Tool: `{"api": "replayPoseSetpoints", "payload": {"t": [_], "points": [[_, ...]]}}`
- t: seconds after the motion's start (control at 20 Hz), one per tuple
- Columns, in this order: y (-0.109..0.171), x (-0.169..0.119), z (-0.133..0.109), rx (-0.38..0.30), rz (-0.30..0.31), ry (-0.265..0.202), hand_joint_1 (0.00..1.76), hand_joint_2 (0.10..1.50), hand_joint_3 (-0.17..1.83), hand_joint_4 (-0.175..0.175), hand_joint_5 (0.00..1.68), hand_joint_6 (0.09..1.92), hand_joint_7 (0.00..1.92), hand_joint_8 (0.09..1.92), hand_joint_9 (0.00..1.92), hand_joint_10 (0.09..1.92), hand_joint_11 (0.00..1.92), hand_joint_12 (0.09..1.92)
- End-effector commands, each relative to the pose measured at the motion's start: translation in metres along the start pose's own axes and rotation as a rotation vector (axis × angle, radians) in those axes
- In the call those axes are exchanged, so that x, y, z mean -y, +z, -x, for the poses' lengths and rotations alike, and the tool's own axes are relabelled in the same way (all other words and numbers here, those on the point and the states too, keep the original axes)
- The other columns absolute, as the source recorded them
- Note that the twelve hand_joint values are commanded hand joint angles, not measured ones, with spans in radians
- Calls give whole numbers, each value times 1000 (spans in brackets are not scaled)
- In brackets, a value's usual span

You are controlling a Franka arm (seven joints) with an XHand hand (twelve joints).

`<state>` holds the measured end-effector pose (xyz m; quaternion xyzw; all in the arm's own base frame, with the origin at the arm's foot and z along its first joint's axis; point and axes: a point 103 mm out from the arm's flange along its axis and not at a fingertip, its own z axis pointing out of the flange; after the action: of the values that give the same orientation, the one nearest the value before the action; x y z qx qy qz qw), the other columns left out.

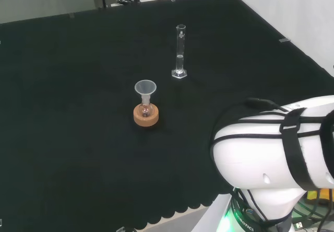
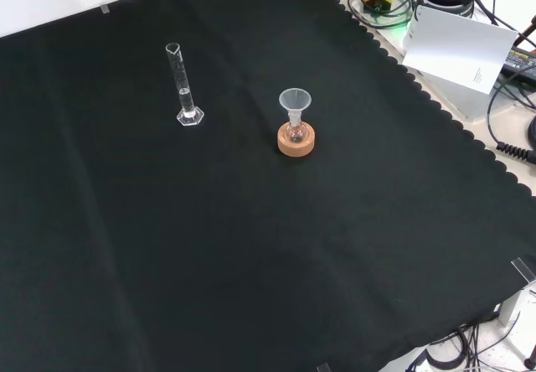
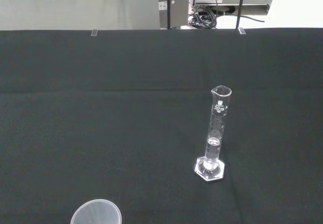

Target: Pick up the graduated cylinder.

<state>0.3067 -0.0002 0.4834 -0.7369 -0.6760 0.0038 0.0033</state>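
Nearest the head camera: white arm link [image 1: 271, 148], at lower right of that view. Hand's state: cannot tell. Left of the link, small round flask [image 1: 145, 108] seated upright in cork ring stand [image 1: 146, 116], clear funnel [image 1: 145, 88] set in its neck. Beyond it, well apart, graduated cylinder [image 1: 180, 51] upright on hexagonal foot, untouched, a little clear liquid low inside. Front view: cylinder [image 2: 184, 87] left of flask [image 2: 296, 129] and stand [image 2: 296, 142]. All placed on black cloth [image 2: 268, 246].
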Motion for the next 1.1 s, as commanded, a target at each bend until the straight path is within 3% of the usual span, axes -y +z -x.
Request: {"api": "replayPoseSetpoints", "payload": {"t": [0.05,0.2,0.55,1.1], "points": [[0,0,0,5,10,0,39,1137,551,0,128,189,9,526,232,659,191,1295],[0,-1,0,1,9,9,4,1230,387,0,180,87,0,524,224,657,162,1345],[4,-5,4,-4,-4,29,0,1256,338,-1,195,87,0,523,224,655,156,1354],[50,-36,41,-29,-6,83,48,1257,300,-6,212,87,11,529,235,657,161,1358]]}}
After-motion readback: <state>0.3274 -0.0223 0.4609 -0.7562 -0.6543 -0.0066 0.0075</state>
